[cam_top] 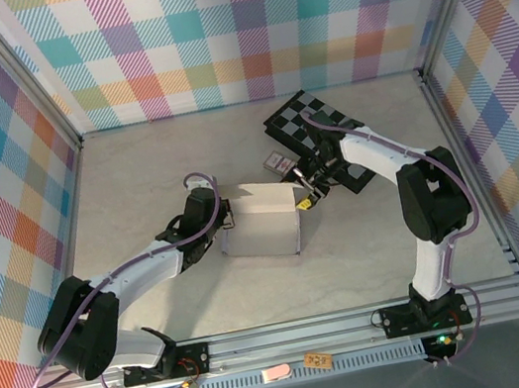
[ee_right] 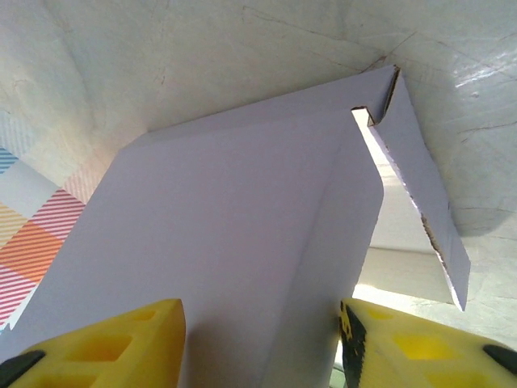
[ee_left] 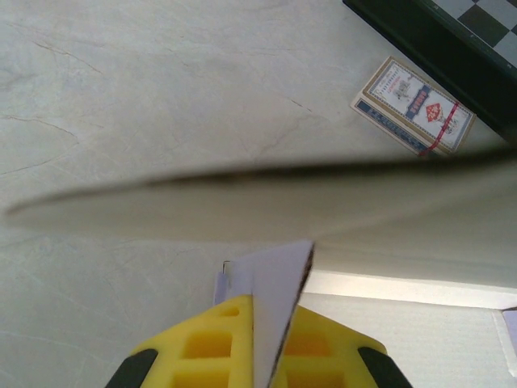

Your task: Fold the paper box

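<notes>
On the pale table [cam_top: 132, 156] the half-folded paper box [cam_top: 260, 222] stands mid-table, the checkerboard [cam_top: 298, 117] far right of it, the left gripper [ee_left: 262, 311] pinching its left flap, the right gripper [ee_right: 260, 323] spread around its right wall, and 1 card pack [cam_top: 276, 163] just beyond.

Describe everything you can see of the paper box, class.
The paper box is thin pale lavender cardboard, off-white inside, partly folded: walls raised, top open, one side flap swung out with a raw cut edge. It stands in the middle of the table. The left gripper is shut on a small flap; the right gripper straddles a wall, contact unclear.
</notes>
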You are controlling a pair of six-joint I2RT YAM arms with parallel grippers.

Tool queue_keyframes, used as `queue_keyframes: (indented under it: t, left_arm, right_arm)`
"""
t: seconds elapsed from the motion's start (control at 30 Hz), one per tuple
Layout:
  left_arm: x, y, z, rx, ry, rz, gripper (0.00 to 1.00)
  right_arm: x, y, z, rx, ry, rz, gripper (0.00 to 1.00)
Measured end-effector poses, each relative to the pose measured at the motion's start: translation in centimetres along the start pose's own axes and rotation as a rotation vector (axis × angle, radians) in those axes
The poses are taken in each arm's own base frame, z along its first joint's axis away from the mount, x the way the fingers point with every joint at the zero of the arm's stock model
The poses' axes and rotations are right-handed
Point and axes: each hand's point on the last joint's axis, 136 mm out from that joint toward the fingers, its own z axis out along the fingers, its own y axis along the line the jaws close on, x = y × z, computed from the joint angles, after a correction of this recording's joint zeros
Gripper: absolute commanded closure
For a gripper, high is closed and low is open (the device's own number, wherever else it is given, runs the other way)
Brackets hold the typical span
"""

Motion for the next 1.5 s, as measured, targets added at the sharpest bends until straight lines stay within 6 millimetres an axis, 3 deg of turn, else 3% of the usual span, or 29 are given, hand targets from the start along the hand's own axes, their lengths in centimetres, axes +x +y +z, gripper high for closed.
queue_keyframes:
  t: [0.37,0.63,0.83,1.27,1.5]
  left_arm:
    - [0.0,0.2,0.0,-0.012,-0.003,-0.008,1.0]
    - [0.3,0.1,0.0,-0.002,-0.005,-0.029,1.0]
    - [0.9,0.1,-0.6,0.025,-0.012,-0.088,0.92]
    - [6.8,0.1,-2.3,0.115,0.151,-0.263,0.82]
    - [7.9,-0.9,-3.5,0.169,0.221,-0.335,0.71]
  right_arm:
    - [0.1,0.9,0.2,-0.033,0.003,0.026,0.67]
    - [0.0,-0.3,1.2,-0.008,0.0,-0.019,0.78]
    - [0.4,-0.7,1.4,-0.042,-0.02,-0.074,0.79]
    - [0.8,-1.4,3.0,0.026,-0.107,-0.239,0.84]
    - [0.9,-1.4,3.4,0.041,-0.127,-0.304,0.84]
